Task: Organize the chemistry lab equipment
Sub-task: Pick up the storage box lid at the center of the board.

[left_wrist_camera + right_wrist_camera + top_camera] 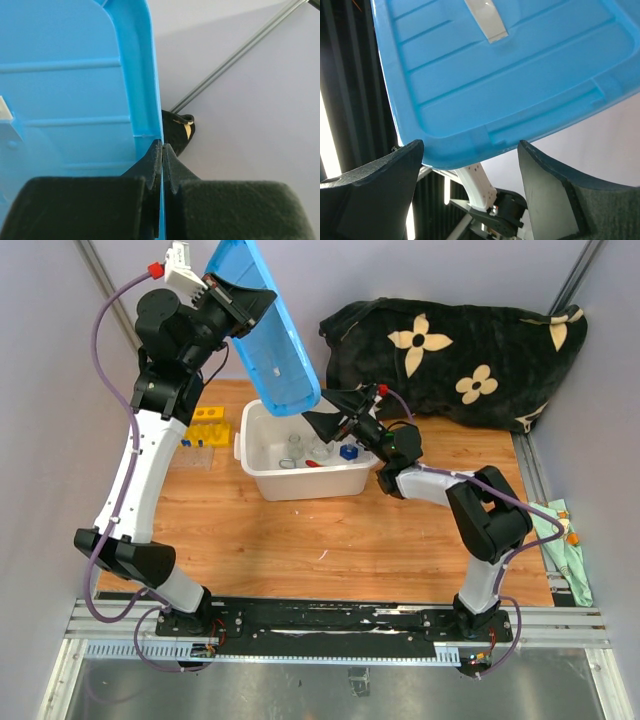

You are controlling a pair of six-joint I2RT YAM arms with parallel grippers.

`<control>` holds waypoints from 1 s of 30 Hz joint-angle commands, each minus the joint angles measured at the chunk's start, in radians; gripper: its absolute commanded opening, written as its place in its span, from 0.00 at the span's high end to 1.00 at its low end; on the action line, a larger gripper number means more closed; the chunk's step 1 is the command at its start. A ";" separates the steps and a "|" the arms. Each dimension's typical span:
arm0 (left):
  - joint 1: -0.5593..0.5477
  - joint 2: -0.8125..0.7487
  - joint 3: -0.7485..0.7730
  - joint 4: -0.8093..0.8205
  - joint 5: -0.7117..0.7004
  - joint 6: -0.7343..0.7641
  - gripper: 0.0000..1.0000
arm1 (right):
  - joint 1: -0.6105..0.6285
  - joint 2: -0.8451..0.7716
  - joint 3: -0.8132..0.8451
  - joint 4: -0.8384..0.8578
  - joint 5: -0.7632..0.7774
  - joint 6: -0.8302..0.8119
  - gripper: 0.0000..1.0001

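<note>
Table (330, 540): bare wood on the near side; a green cloth (562, 540) lies off its right edge.
White bin (300, 482) sits mid-table with its top open; inside are small clear beakers (293, 446) upright toward the back-left, a blue-based glass piece (348, 451) at the right and a thin red-orange item (316, 464) on the bin floor near the front; the rest of the contents are too small to tell.
Yellow holed rack (209, 425) is on the table left of the bin, near its wall but apart; blue-capped tubes (195, 443) lie just in front of the rack.
Right tool (322, 412) (470, 150) hangs over the bin's back-right rim, fingers spread wide, nothing held; in the right wrist view the low rim of the blue lid (265, 330) (510, 75) sits in the gap between the fingers; can't tell whether it touches.
Left tool (250, 305) (162, 147) is high at far left, fingers pinched together on the lid's (75, 90) edge; the lid is steeply tilted and off the bin; its low end is over the bin's back-left corner, its high end at the top of the overhead view.
Black flower-patterned blanket (460, 360) (177, 132) is bunched at the far right, against the back wall.
</note>
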 commanded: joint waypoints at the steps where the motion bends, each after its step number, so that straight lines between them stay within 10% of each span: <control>1: -0.010 0.003 0.045 0.025 0.020 0.018 1.00 | -0.025 -0.065 -0.045 0.033 -0.108 -0.065 0.23; 7: -0.008 0.004 0.028 0.044 0.020 0.013 1.00 | -0.036 -0.075 -0.132 0.106 -0.015 0.068 0.23; 14: -0.008 0.020 0.048 0.032 0.009 0.018 1.00 | -0.125 -0.189 -0.094 -0.055 -0.243 -0.145 0.23; 17: -0.008 0.035 0.079 0.014 0.012 0.020 1.00 | -0.164 -0.353 -0.050 -0.440 -0.383 -0.457 0.23; 19: -0.009 0.045 0.094 0.004 0.013 0.020 1.00 | -0.166 -0.472 0.096 -1.024 -0.398 -0.998 0.23; 22: -0.008 0.056 0.094 -0.011 0.017 0.021 1.00 | 0.011 -0.530 0.437 -1.878 0.085 -1.795 0.23; 25: -0.010 0.060 0.082 -0.019 0.027 0.020 1.00 | 0.155 -0.517 0.528 -2.030 0.482 -2.156 0.23; 30: -0.009 0.073 0.097 -0.048 0.035 0.031 1.00 | 0.161 -0.531 0.448 -1.929 0.530 -2.313 0.24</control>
